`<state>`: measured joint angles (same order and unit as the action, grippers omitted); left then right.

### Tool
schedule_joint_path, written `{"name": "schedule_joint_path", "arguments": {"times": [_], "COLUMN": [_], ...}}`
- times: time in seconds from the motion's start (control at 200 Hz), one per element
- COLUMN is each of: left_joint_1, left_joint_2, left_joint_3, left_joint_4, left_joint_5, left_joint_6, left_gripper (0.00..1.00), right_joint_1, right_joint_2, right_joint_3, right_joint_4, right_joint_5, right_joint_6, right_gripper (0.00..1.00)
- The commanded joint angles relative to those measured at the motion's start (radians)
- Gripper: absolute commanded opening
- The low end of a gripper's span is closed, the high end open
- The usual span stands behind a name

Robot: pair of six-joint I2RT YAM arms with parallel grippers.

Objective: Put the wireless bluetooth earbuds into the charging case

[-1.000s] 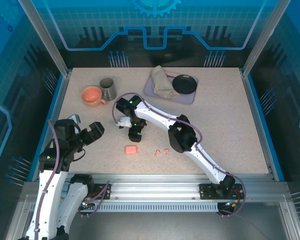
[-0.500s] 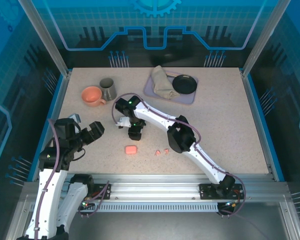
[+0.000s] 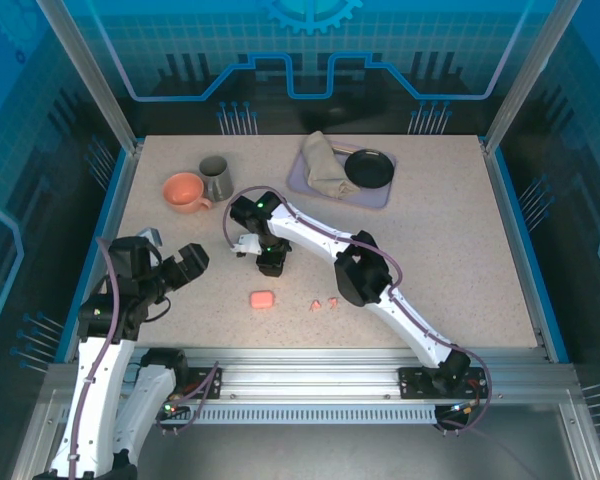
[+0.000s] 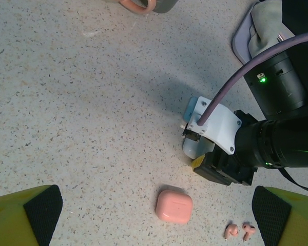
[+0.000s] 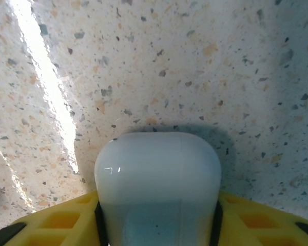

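Note:
A white charging case [image 5: 158, 179] lies on the speckled table, with my right gripper [image 5: 158, 228] closing on it and its yellow fingers [image 5: 56, 220] at both sides. From above, the right gripper [image 3: 270, 262] points down at mid-table. In the left wrist view the white case [image 4: 195, 148] peeks out from under that gripper. A salmon-pink closed case [image 3: 262, 299] [image 4: 174, 206] lies in front of it, and two pink earbuds [image 3: 324, 302] [image 4: 239, 230] lie just to the right. My left gripper [image 3: 185, 265] hovers open at the left, holding nothing.
An orange cup [image 3: 185, 192] and a grey mug [image 3: 216, 178] stand at the back left. A lilac tray [image 3: 380, 197] at the back holds a folded cloth [image 3: 325, 165] and a black dish [image 3: 369, 168]. Blue rails edge the table.
The right gripper's jaws have closed in on the white case while staying low over the table. The left arm has not moved.

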<state>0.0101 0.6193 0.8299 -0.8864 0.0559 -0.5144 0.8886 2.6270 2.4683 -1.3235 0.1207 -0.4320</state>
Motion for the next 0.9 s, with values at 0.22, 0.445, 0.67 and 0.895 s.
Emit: {"name": "schedule_joint_path", "arguments": {"times": [0.22,0.445,0.67,0.895], "left_joint_1": [-0.001,-0.001,-0.001,-0.001], "left_joint_2": [-0.004,-0.001,0.009,0.085], "left_joint_3": [0.023,-0.001,-0.060,-0.155], "left_joint_4": [-0.014,0.005,0.066,0.219], "left_joint_5": [-0.005,0.035,0.142,0.352], "left_joint_6": [0.020,-0.001,-0.037,-0.105], "left_gripper": [0.99,0.99,0.99,0.99], "right_joint_1": [0.006,-0.005,-0.042,-0.086], "right_joint_2": [-0.077,-0.136,-0.268,-0.480], "right_joint_3": [-0.055,-0.105,-0.262,-0.537], "right_joint_4": [0.035,0.068,0.169,0.354], "right_joint_5": [0.007,-0.003,-0.033,-0.116], "right_joint_6": [-0.045,-0.042,-0.042,-0.062], "right_gripper": [0.40,0.40,0.39,0.39]}}
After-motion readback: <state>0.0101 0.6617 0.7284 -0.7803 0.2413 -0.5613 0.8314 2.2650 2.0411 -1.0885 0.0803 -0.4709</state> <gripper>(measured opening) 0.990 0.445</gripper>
